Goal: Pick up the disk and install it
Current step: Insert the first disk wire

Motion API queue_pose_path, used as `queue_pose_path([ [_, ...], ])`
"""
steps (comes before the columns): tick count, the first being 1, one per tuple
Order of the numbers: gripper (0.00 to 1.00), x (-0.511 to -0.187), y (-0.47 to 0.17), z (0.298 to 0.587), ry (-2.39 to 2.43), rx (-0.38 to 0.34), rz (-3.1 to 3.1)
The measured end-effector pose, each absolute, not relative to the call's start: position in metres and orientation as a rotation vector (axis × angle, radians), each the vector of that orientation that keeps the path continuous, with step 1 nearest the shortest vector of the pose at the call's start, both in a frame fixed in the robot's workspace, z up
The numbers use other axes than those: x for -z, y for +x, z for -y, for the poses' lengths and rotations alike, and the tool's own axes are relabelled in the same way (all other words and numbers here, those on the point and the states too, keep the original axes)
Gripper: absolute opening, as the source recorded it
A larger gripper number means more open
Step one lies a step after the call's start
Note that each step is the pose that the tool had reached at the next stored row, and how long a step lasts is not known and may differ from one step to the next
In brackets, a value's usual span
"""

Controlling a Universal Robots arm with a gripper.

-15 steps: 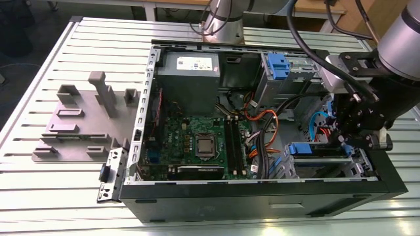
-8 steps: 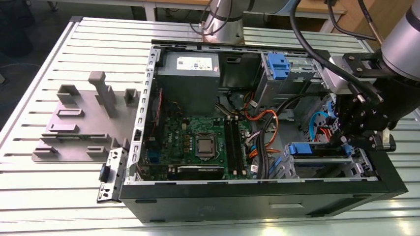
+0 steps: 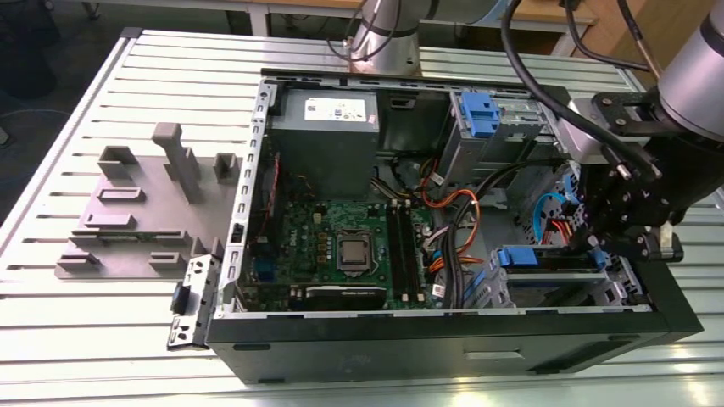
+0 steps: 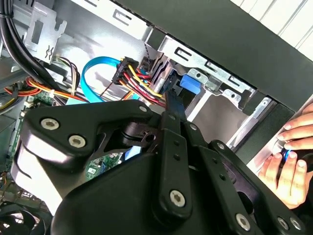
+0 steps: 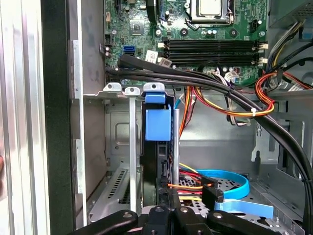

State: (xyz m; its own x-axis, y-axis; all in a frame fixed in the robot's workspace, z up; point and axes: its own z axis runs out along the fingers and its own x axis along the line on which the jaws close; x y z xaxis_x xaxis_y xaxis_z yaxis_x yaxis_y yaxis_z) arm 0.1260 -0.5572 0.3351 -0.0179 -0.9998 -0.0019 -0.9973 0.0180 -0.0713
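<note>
1. Tabletop [image 3: 114,127]: pale ribbed metal slats. A grey plastic fixture [image 3: 147,212] lies well away from the hand, on the far side of the open black PC case [image 3: 453,339].
2. Room: wooden bench legs and floor past the tabletop; arm base [image 3: 385,38] behind the case.
3. Disk [image 5: 157,147]: stands edge-on in the grey drive bay [image 5: 117,147], just beyond the hand. Only its thin dark edge and blue end tab show in the first wrist view; label hidden.
4. Hand [image 3: 605,242]: black, lowered into the case beside the bay, right by the disk. Its fingers are pressed together.
5. A person's fingers [image 4: 293,161] hold a small object beyond the case edge near the hand, in the second wrist view.
</note>
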Motion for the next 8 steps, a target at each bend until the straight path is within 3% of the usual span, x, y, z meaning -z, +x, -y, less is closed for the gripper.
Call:
queue_pose_path([
  [8,0.11,-0.333,0.1272,0.5572,-2.163,0.074,-2.203],
])
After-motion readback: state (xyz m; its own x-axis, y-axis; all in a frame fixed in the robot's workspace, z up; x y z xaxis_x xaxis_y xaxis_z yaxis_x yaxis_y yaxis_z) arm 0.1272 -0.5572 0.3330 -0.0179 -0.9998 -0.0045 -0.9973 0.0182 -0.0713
